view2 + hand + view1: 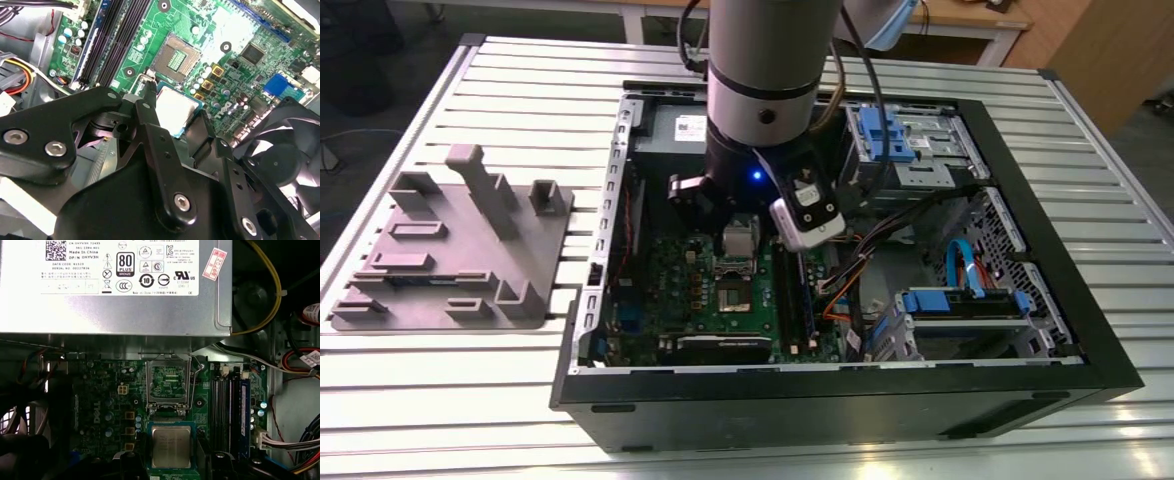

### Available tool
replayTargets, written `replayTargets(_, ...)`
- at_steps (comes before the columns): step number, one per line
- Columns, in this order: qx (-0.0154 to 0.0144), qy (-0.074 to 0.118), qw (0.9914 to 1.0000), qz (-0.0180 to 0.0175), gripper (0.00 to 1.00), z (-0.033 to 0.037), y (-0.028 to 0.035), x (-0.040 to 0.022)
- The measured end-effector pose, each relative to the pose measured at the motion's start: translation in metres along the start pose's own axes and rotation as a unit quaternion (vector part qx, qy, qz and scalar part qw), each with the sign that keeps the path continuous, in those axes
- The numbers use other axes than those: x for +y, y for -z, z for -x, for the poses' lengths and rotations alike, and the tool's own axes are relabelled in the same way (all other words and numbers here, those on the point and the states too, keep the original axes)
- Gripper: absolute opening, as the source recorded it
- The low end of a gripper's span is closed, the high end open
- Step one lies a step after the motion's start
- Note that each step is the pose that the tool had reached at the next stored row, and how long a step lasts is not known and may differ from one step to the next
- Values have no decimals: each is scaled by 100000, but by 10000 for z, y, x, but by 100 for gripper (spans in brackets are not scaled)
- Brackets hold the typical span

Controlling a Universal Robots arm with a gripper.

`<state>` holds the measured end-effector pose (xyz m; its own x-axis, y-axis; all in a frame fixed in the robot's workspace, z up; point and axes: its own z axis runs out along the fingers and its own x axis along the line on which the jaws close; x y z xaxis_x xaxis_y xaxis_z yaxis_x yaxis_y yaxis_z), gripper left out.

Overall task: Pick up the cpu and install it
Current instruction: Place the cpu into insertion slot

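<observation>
1. Slatted metal worktop (427,390) carries an open PC case (854,400). A grey fixture block (454,250) sits just beside it, on the exterior view's left.
2. Arm reaches down into the case, over the green board (100,405).
3. End effector (174,120) is clamped on the cpu (176,111), w/ a dark finger (147,120) at each side. Chip sits flat, silvery top up.
4. Cpu location: held above the board, near the socket (169,385), not seated in it. Socket looks empty, contact field exposed.
5. Step, as I judge it: pick-up done, install not yet done. This is the carry/align phase.
6. Seating it prob. calls for centring the chip over the socket, squaring its edges w/ the frame, lowering it level w/o tilt, and letting go only once it's down.
</observation>
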<state>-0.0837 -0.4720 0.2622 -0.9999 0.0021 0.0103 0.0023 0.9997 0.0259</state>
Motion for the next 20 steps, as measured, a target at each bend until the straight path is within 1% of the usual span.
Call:
replayTargets(13,-2,-1,100000,2,47,1,-154,1)
replayTargets(20,2,-2,100000,-7,47,1,-160,0)
